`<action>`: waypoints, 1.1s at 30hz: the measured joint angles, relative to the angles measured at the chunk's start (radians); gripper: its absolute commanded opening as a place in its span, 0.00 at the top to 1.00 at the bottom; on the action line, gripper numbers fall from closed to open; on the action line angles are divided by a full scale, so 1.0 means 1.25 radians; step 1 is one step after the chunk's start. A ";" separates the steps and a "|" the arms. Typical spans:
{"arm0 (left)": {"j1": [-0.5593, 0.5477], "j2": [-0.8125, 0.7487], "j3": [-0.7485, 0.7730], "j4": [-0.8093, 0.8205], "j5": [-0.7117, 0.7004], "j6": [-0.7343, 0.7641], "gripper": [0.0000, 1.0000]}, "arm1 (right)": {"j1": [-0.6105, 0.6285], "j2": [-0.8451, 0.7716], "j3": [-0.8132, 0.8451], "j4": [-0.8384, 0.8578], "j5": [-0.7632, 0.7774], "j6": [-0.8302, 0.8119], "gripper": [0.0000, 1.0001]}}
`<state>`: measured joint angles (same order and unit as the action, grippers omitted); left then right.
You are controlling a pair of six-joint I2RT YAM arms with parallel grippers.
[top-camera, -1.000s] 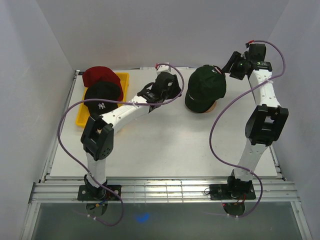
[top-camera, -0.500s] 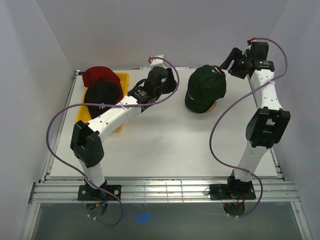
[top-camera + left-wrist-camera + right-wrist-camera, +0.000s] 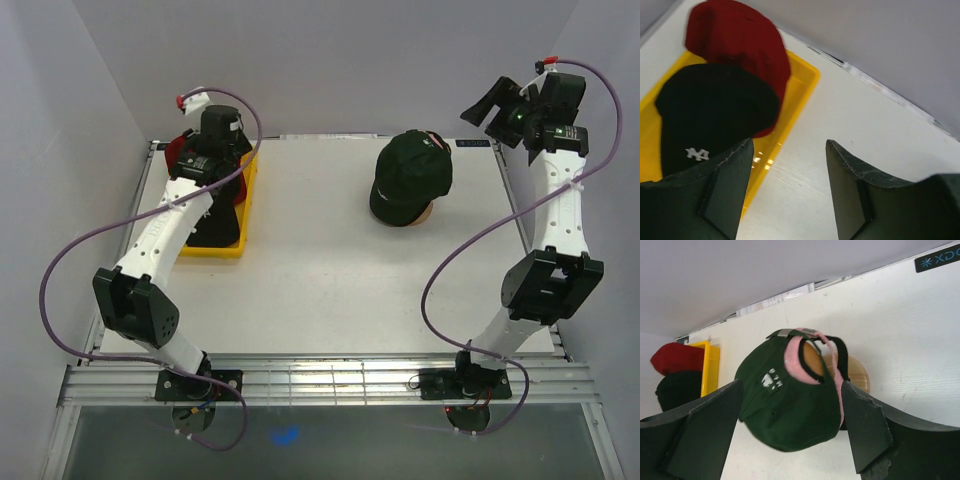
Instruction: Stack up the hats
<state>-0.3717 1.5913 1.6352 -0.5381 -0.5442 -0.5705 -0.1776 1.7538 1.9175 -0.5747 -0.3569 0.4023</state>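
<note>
Upper left of frame, yellow tray [image 3: 802, 82]: black cap [image 3: 715, 107] overlapping red cap [image 3: 740, 40], likely soft, light; best pinched at stiff brim. Left pincer [image 3: 789, 150] spread above them; right pincer [image 3: 792, 390] spread, facing green cap [image 3: 410, 175]

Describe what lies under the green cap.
Under the green cap, a pink cap shows at the back opening, with a wooden stand beneath both. Most of the pink cap and the stand's lower part are hidden.
</note>
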 measured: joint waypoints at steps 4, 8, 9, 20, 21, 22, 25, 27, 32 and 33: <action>0.104 0.032 0.015 -0.060 -0.025 -0.005 0.28 | 0.004 -0.091 -0.082 0.020 -0.032 0.009 0.16; 0.175 0.108 0.053 -0.113 -0.018 -0.016 0.29 | 0.013 -0.151 -0.151 0.027 -0.053 0.010 0.17; 0.186 0.118 0.054 -0.118 -0.012 -0.018 0.29 | 0.013 -0.159 -0.164 0.029 -0.056 0.010 0.17; 0.247 0.230 0.087 -0.156 0.053 -0.018 0.31 | 0.014 -0.173 -0.224 0.043 -0.068 0.009 0.19; 0.249 0.238 0.087 -0.158 0.057 -0.019 0.31 | 0.015 -0.173 -0.224 0.044 -0.068 0.008 0.19; 0.249 0.244 0.087 -0.160 0.060 -0.019 0.31 | 0.016 -0.173 -0.224 0.043 -0.068 0.008 0.19; 0.249 0.261 0.087 -0.164 0.066 -0.020 0.33 | 0.017 -0.173 -0.227 0.045 -0.068 0.007 0.20; 0.250 0.269 0.087 -0.165 0.068 -0.022 0.35 | 0.018 -0.173 -0.233 0.046 -0.069 0.007 0.20; 0.253 0.279 0.085 -0.164 0.070 -0.029 0.45 | 0.018 -0.173 -0.237 0.045 -0.069 0.006 0.20; 0.254 0.279 0.085 -0.163 0.071 -0.030 0.48 | 0.018 -0.173 -0.237 0.045 -0.069 0.006 0.20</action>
<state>-0.0540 1.9396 1.7412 -0.7418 -0.4553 -0.6075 -0.1551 1.5375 1.6207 -0.5182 -0.4431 0.4095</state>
